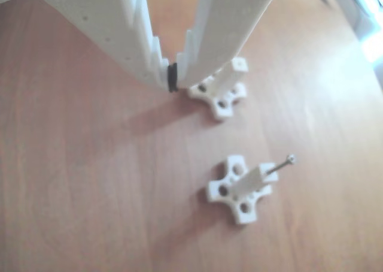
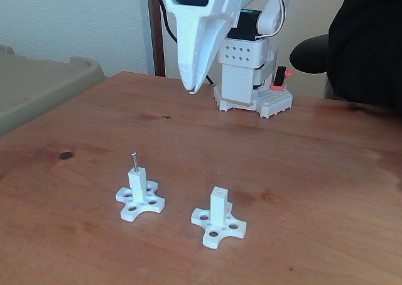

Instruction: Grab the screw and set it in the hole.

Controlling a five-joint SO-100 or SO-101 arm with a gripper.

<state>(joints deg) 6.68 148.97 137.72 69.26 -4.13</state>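
The white gripper (image 1: 172, 80) comes down from the top edge over a reddish-brown wooden table (image 1: 78, 182), its two toothed fingers (image 1: 143, 38) drawn together at the tips, where a small black part sits between them. Just beside the tips on the right stands a white post on a cross-shaped base (image 1: 220, 95). Nearer the bottom stands a second post with cross-shaped base (image 1: 239, 188); the screw (image 1: 280, 165) sticks out of its end, its rounded head pointing right and up.

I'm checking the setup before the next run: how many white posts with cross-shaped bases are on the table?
2. In the fixed view, one post stands at left with the screw upright in its top; the other post stands to its right, top hole empty.
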